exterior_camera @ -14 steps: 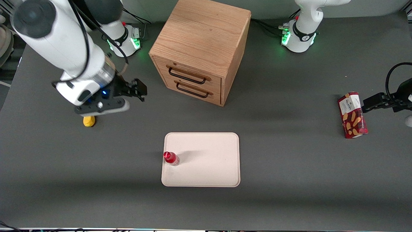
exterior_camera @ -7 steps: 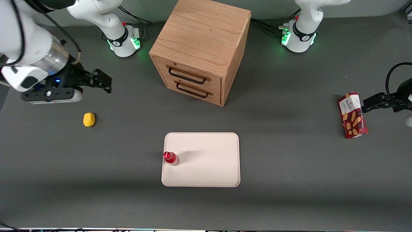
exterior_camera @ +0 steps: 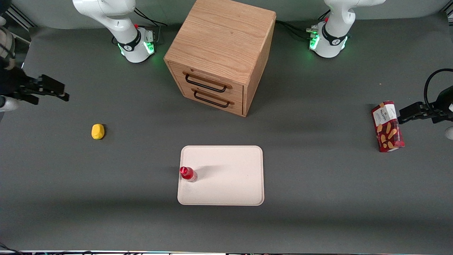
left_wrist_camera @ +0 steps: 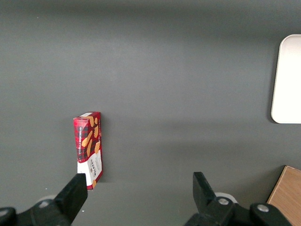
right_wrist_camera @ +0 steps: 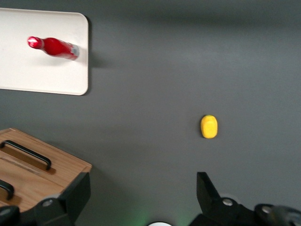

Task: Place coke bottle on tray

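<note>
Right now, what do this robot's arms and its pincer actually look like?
The arms are glossy white with rounded shells, black rings at the joints and green lights at their bases, where black cables plug in. The working arm's pincer, toward its end of the table, is matte black with two angular fingers, standing open.

Seen from my remote station: wooden cabinet (exterior_camera: 221,53) on grey table (exterior_camera: 318,194), both drawers shut, dark handles (exterior_camera: 207,83) facing front camera. Small yellow lump (exterior_camera: 97,131) toward working arm's end. Red snack box (exterior_camera: 387,126) toward parked arm's end.
</note>
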`<action>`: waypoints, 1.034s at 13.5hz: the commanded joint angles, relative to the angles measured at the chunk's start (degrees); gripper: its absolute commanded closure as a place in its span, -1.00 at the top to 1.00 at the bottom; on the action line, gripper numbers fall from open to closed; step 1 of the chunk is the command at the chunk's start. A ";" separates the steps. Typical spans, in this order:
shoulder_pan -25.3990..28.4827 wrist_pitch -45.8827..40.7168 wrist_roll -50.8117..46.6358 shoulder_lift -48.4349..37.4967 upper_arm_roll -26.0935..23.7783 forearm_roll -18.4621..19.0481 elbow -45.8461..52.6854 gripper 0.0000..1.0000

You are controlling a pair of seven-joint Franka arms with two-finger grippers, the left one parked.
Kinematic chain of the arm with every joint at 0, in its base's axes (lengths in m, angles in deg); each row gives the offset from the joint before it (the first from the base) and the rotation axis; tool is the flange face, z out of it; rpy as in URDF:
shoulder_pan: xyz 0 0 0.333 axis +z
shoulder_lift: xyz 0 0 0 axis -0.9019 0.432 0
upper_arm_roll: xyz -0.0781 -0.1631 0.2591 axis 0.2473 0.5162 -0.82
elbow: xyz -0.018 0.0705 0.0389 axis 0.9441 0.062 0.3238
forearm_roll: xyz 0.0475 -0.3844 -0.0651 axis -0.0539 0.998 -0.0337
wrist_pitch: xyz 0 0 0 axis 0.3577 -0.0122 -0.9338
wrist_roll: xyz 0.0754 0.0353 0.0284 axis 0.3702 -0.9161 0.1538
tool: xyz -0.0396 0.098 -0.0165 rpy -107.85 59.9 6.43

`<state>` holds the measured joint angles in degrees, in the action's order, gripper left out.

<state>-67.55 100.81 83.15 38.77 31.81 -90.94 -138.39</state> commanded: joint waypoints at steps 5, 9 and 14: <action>-1.43 1.31 3.12 -1.65 2.71 0.55 -3.22 1.00; 3.93 5.44 2.76 -2.09 6.59 0.46 -5.76 1.00; 4.11 9.05 -1.09 -2.53 6.41 0.55 -7.18 1.00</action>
<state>-64.34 108.76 84.81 38.52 37.56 -90.93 -143.49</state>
